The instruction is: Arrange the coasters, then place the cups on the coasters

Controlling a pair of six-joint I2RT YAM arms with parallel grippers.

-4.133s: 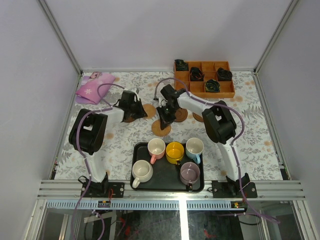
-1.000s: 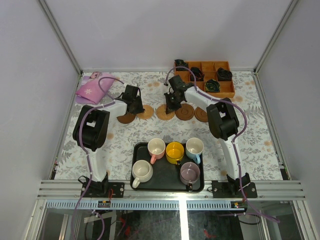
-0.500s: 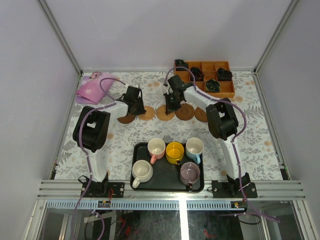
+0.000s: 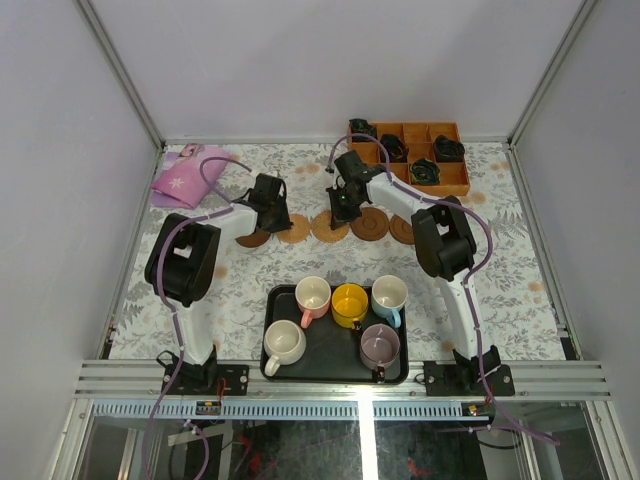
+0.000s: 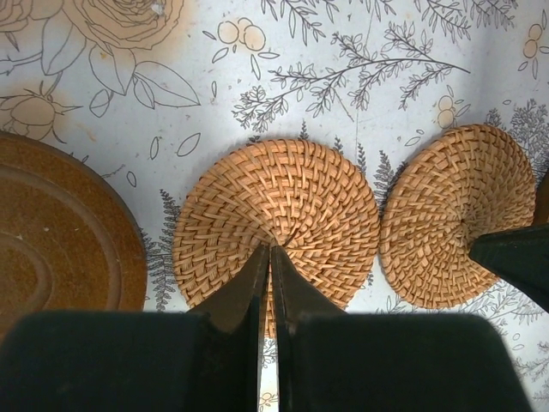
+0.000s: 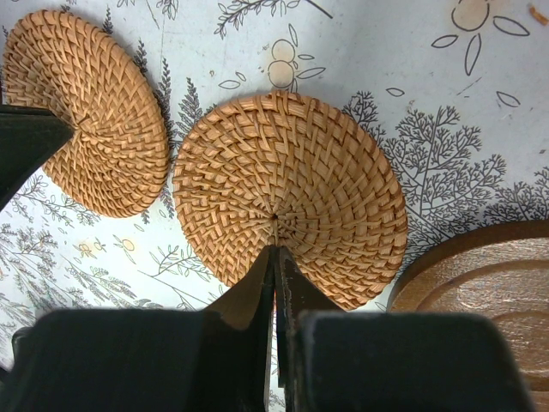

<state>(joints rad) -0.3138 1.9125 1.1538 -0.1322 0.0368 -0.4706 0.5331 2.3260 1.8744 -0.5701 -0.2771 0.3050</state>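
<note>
Both arms now reach out over the far half of the table (image 4: 520, 270). The coasters (image 4: 369, 224) show the change: four seconds back they sat bunched, one of them lying close to the tray, and now all five run in a line across the middle. From the left it's dark, woven, woven, dark, dark. Over the last second there's barely a twitch.

Left pincer (image 5: 270, 257) is clenched, tips pressed together and down on the centre of a woven coaster (image 5: 279, 202), gripping nothing. Right pincer (image 6: 275, 257) is clenched too, tips planted on the centre of the second woven disc (image 6: 292, 193). Those two discs lie just beside each other with a sliver of table between. From above, the left arm covers part of the leftmost dark coaster (image 4: 250, 239).

Around them, the black tray (image 4: 332, 360) sits at the near edge between the arm bases. All five cups (image 4: 349, 303) are in it, three behind and two in front, none on a coaster. The orange box (image 4: 450, 187) is at the far right with black coils in its compartments, and the right arm's cable crosses its left end. A pink cloth (image 4: 188, 176) lies far left.
</note>
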